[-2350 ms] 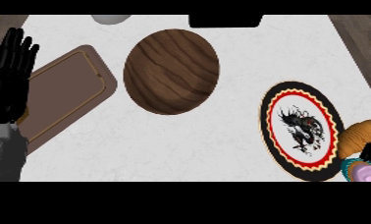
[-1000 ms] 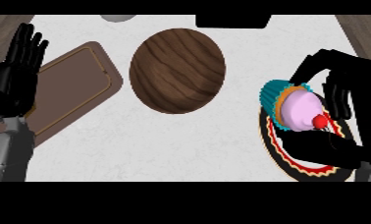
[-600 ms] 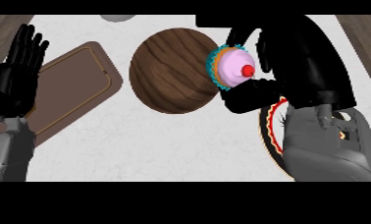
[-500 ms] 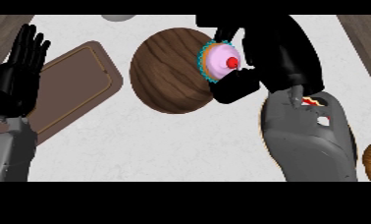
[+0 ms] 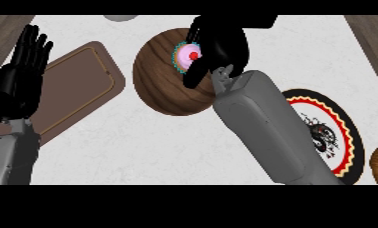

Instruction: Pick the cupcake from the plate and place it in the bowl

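Head view: right hand [image 5: 221, 47] curled round cupcake [image 5: 189, 56] above wooden bowl [image 5: 166, 84].
Risk if released off-centre: toppling, frosting down.

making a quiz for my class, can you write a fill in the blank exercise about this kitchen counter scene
1. The right hand holds the cupcake over the wooden ____.
2. The cherry on the cupcake's pink frosting is ____.
3. The patterned plate now carries ____ cupcake.
4. The left hand rests open beside the brown ____.

Missing words: bowl; red; no; tray
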You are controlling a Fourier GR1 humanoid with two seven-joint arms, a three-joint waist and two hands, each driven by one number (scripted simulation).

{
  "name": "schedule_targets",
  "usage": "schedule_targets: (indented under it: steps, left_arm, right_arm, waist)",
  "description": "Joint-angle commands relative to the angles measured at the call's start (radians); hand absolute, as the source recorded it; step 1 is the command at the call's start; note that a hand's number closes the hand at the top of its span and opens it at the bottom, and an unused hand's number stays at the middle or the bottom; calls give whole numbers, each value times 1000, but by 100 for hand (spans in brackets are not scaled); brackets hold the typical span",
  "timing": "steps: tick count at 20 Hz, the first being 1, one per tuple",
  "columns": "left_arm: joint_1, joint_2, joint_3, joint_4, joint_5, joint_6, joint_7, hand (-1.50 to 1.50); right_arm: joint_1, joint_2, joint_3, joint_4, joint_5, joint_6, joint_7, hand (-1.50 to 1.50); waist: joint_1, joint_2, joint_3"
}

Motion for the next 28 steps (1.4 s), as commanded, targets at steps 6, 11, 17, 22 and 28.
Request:
schedule_targets:
  steps: [6, 11, 17, 22, 28]
  left_arm:
    - [26, 9, 24, -18, 29, -27, -8, 0]
    - [-25, 22, 21, 20, 29, -39, 3, 0]
    - [5, -24, -16, -14, -12, 8, 3, 0]
    - [44, 8, 36, 5, 31, -37, -33, 0]
    - [-2, 43, 62, 49, 19, -23, -7, 0]
  right_arm:
    - [41, 3, 50, 348, -30, -342, -27, -150]
    - [27, 3, 69, 441, -229, -566, -158, -150]
    - [5, 3, 20, 438, -272, -787, -336, -150]
    - [40, 1, -26, 437, -202, -970, -369, -150]
    - [193, -103, -108, 200, -266, -946, -353, -150]
  waist:
    - [8, 1, 1]
    - [26, 8, 2]
    - [4, 2, 2]
    - [-12, -3, 1]
    - [-42, -10, 1]
